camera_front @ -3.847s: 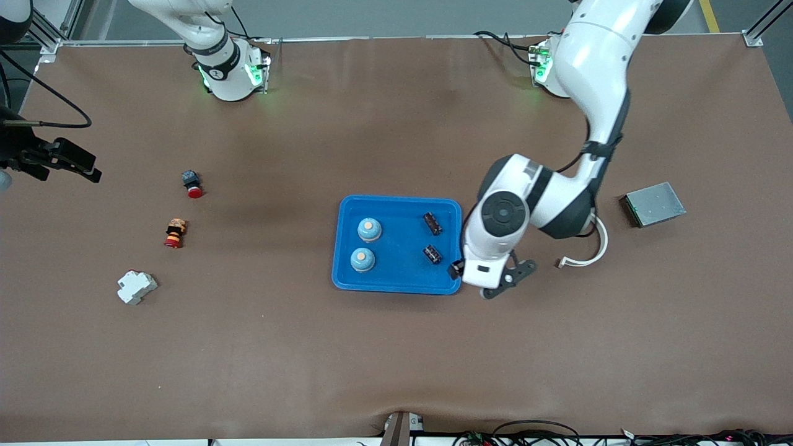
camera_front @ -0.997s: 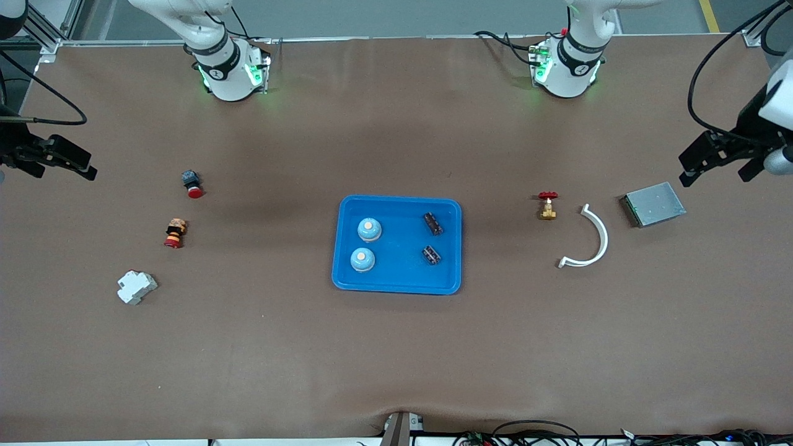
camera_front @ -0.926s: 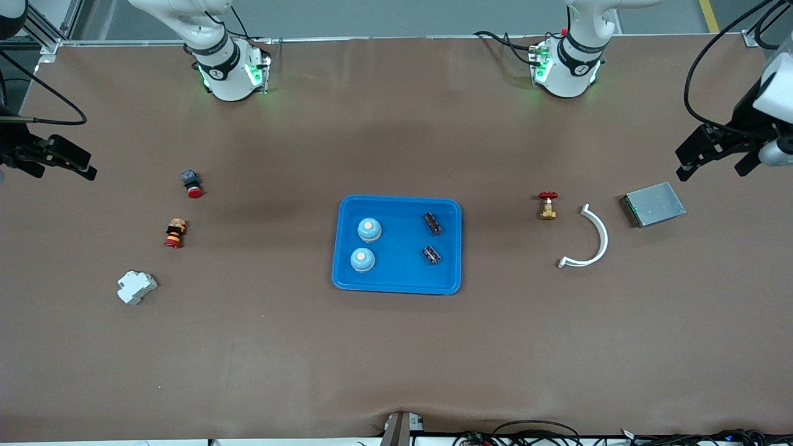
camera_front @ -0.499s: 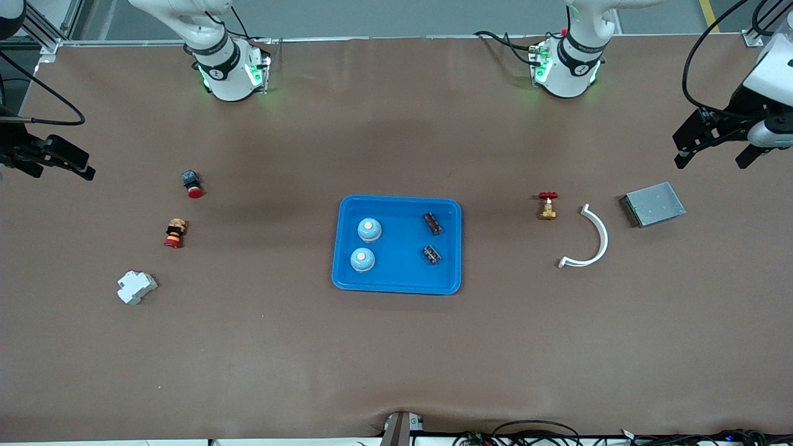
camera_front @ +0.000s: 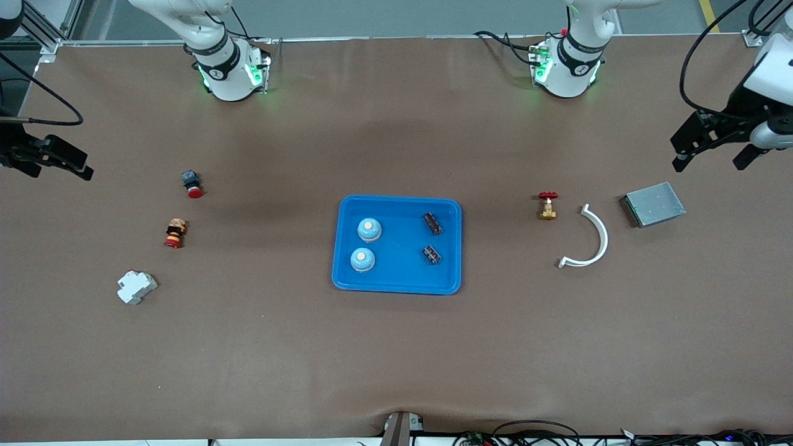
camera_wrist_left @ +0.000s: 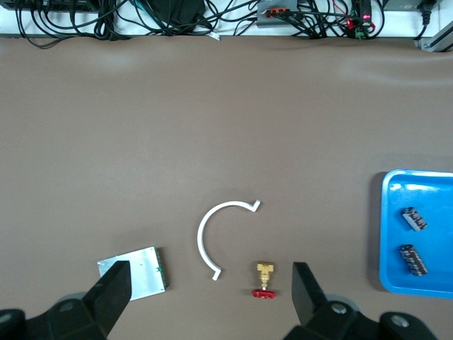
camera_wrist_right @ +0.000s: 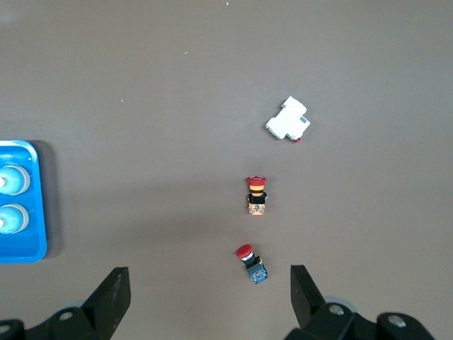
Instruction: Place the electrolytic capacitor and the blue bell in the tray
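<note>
The bright blue tray (camera_front: 399, 275) lies mid-table. In it stand two blue bells (camera_front: 369, 229) (camera_front: 362, 259) on the side toward the right arm's end. Two black electrolytic capacitors (camera_front: 432, 223) (camera_front: 432, 254) lie on the side toward the left arm's end. My left gripper (camera_front: 711, 160) hangs open and empty over the left arm's end of the table, above the grey plate. In the left wrist view the left gripper (camera_wrist_left: 209, 301) has the tray (camera_wrist_left: 396, 234) off to one side. My right gripper (camera_front: 59, 170) waits open and empty over the right arm's end, high over a red button (camera_wrist_right: 251, 262).
Toward the left arm's end lie a brass valve with a red handle (camera_front: 547, 205), a white curved piece (camera_front: 595, 238) and a grey metal plate (camera_front: 654, 204). Toward the right arm's end lie two red push-buttons (camera_front: 192, 183) (camera_front: 175, 233) and a white breaker (camera_front: 136, 287).
The left arm has pulled away from the tray's edge, out to its own end of the table, and is still drifting slightly. The right arm has barely moved.
</note>
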